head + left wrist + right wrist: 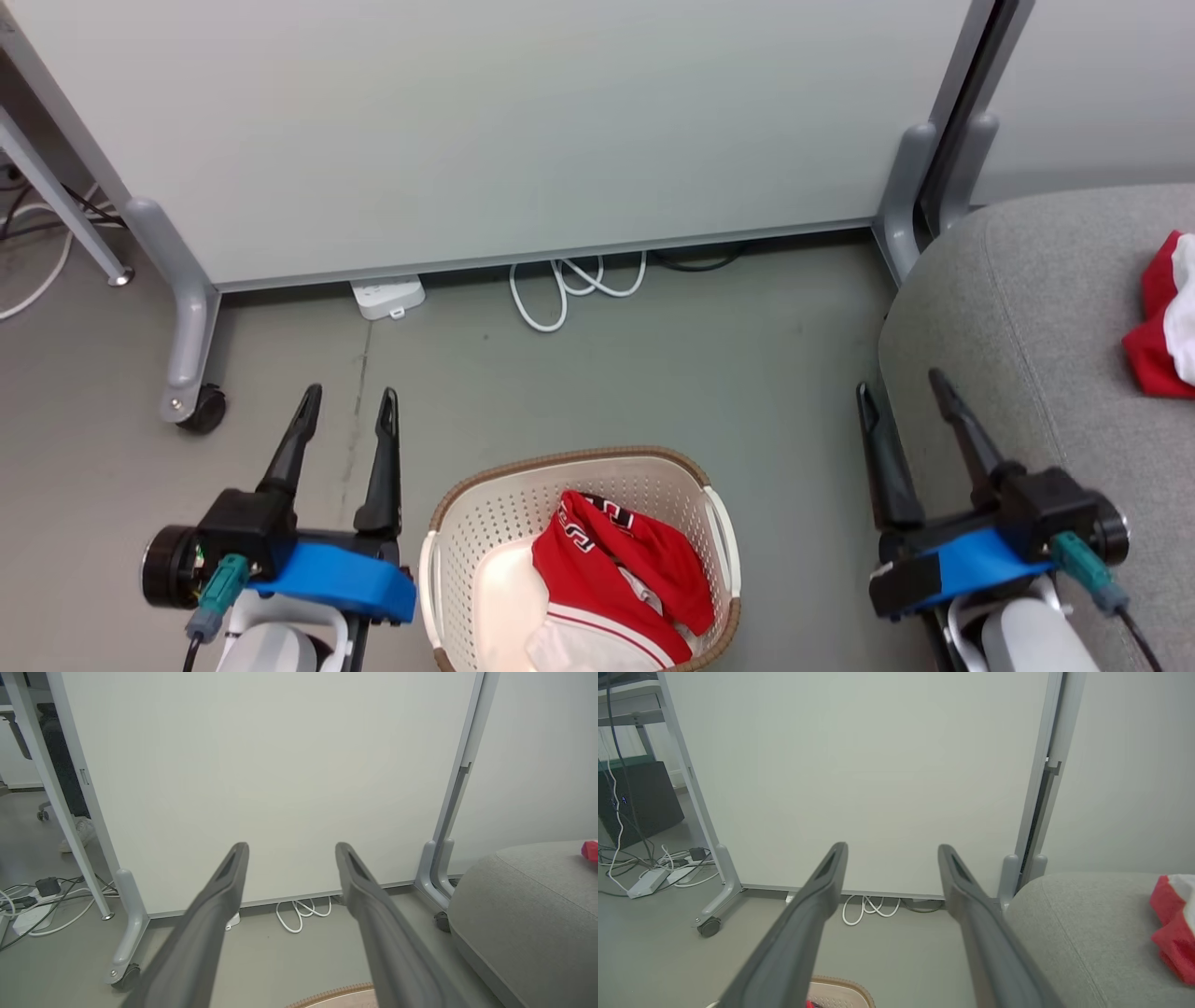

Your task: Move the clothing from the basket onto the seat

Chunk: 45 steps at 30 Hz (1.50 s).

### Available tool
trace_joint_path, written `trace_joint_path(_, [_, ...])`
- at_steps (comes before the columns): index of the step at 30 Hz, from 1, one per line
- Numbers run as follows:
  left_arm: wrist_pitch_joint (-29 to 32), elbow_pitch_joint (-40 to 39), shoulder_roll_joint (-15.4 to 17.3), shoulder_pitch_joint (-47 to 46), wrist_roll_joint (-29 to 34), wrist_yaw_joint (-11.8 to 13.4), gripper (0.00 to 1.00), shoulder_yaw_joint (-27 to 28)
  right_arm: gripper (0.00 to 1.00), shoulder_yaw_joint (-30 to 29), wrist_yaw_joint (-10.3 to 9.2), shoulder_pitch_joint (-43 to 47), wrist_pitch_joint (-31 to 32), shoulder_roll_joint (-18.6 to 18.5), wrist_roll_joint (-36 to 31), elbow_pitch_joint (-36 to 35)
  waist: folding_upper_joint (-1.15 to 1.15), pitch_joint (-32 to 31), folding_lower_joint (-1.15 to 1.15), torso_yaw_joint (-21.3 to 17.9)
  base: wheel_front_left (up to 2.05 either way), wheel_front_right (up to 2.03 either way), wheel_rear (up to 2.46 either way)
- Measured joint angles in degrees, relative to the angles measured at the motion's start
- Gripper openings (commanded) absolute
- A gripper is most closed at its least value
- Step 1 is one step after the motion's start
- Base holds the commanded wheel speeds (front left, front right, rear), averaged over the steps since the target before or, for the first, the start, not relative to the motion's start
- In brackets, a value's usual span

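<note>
Grey floor (pixel 709 364), white partition (pixel 485 131), basket (pixel 569 457) between our arms.
We hold left gripper (pixel 350 392) and right gripper (pixel 898 381) agape, empty; clothing (pixel 607 569) in basket, some on seat (pixel 1008 308).

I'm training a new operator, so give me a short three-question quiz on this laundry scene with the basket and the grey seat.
1. True or false: the basket is empty.
2. Where does a red garment already lie? A) on the floor B) on the seat C) over the basket's rim
3. In a word, how do the left claw and the right claw stand?
Key: 1 false, red clothing lies in it. 2 B. 3 open, both holding nothing.
</note>
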Motion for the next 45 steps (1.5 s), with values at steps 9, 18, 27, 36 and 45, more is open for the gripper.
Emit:
trace_joint_path(9, [0.0, 0.0, -1.8, 4.2, 2.2, -2.3, 1.0, 4.0, 1.0, 0.6, 0.0, 4.8, 0.0, 1.0, 1.1, -0.1, 0.0, -2.6, 0.01, 0.4, 0.0, 0.0, 0.0])
trace_joint_path(18, [0.0, 0.2, -2.9, 6.9, 4.0, -3.5, 1.0, 6.8, 1.0, 0.5, -0.01, 7.2, 0.0, 1.6, 1.4, 0.2, 0.0, -4.2, 0.01, 0.3, 0.0, 0.0, 0.0])
trace_joint_path(27, [0.0, 0.5, -3.4, 7.6, 4.9, -4.0, 1.0, 8.0, 1.0, 0.8, 0.0, 7.6, 0.0, 1.9, 1.6, 0.8, 0.0, -4.4, 0.01, -0.1, 0.0, 0.0, 0.0])
trace_joint_path(36, [0.0, 0.9, -3.5, 7.6, 5.5, -4.5, 1.0, 8.7, 1.0, 1.0, 0.0, 7.6, 0.0, 2.0, 1.7, 1.2, 0.0, -4.4, 0.01, -0.4, 0.0, 0.0, 0.0])
trace_joint_path(45, [0.0, 4.3, -3.5, 1.6, 8.0, -7.5, 1.0, 5.0, 1.0, 1.2, 0.0, 5.6, 0.0, 2.0, 1.7, 1.0, 0.0, -1.9, 0.01, -1.7, 0.0, 0.0, 0.0])
